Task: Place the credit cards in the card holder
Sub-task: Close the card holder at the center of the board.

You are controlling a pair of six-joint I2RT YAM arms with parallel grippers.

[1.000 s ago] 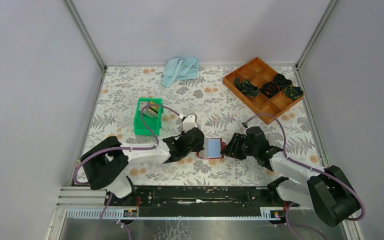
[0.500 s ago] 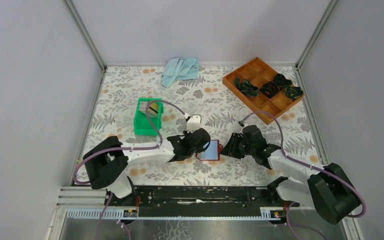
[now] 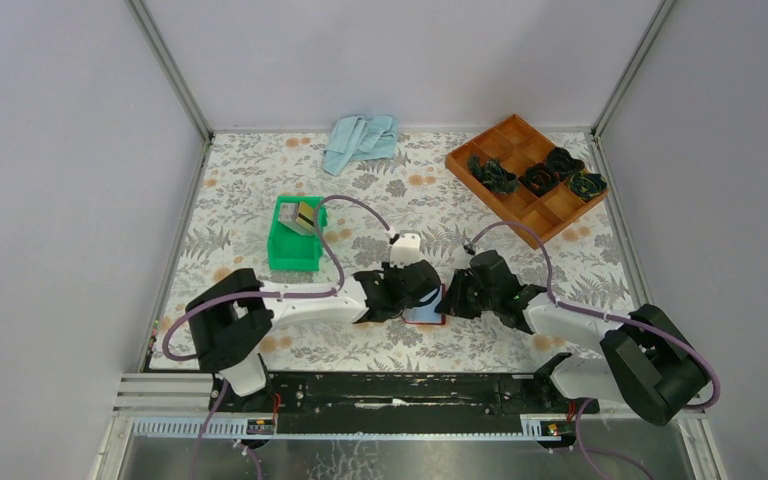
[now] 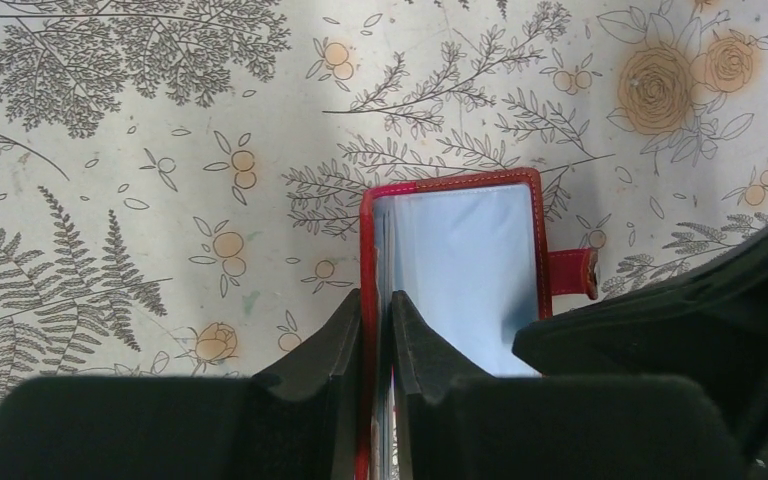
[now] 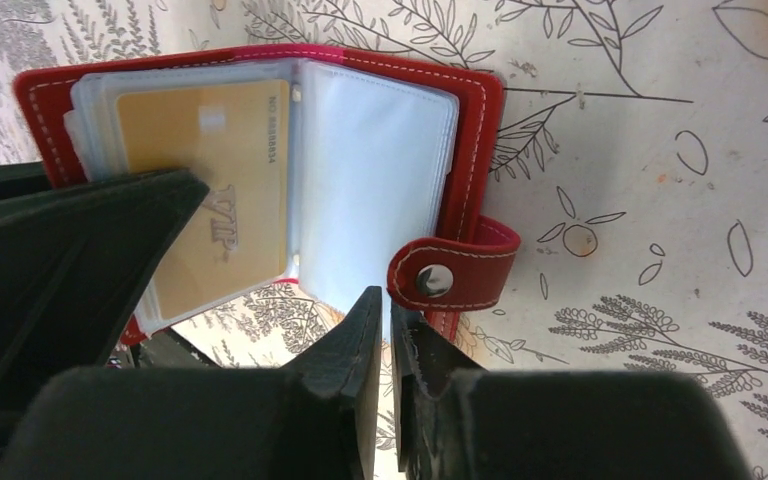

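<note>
— The jaws?
— The left gripper [image 4: 377,300] pinches the left cover of the small dark red folding card holder [image 4: 460,250]. The right gripper [image 5: 392,302] is nearly pressed together on the right cover's lower edge, just beside the snap tab [image 5: 450,275].
— Where is it? How will it handle?
— Lower centre of the top view, open between both grippers. I judge it light and floppy, its clear sleeves [image 5: 375,170] slippery; the stitched border is the better hold. A thin gold rectangular card [image 5: 210,180] sits in a sleeve, upper left of the right wrist view.
</note>
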